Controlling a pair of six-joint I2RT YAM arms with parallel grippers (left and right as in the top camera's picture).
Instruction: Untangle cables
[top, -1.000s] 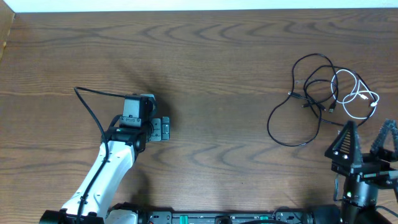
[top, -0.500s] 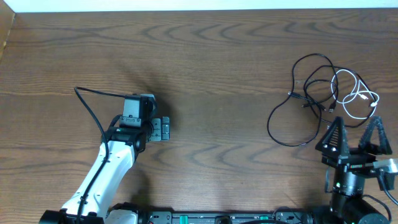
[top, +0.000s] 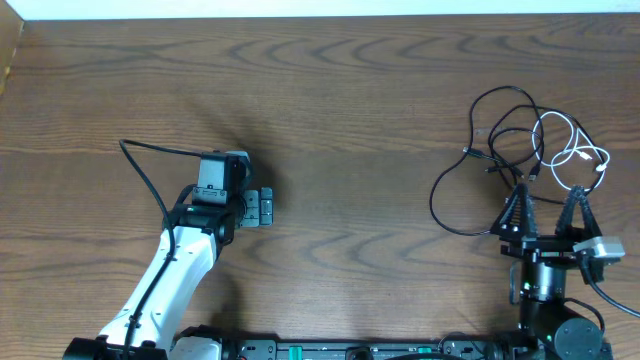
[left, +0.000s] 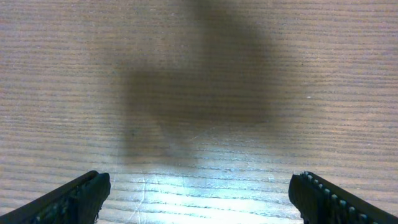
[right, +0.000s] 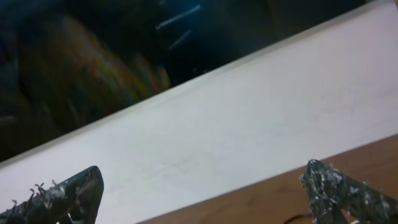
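cable tangle (top: 527, 150) at 3 o'clock, close to right edge of table (top: 350, 120); white cable (top: 577, 152) on edge side. right gripper (top: 548, 195) fingers spread, empty, just at tangle's 6 o'clock. left gripper (top: 262, 208) fingers spread, empty, 8 o'clock. wide wood between them.

No text, label, brand, number or sign can be read anywhere.
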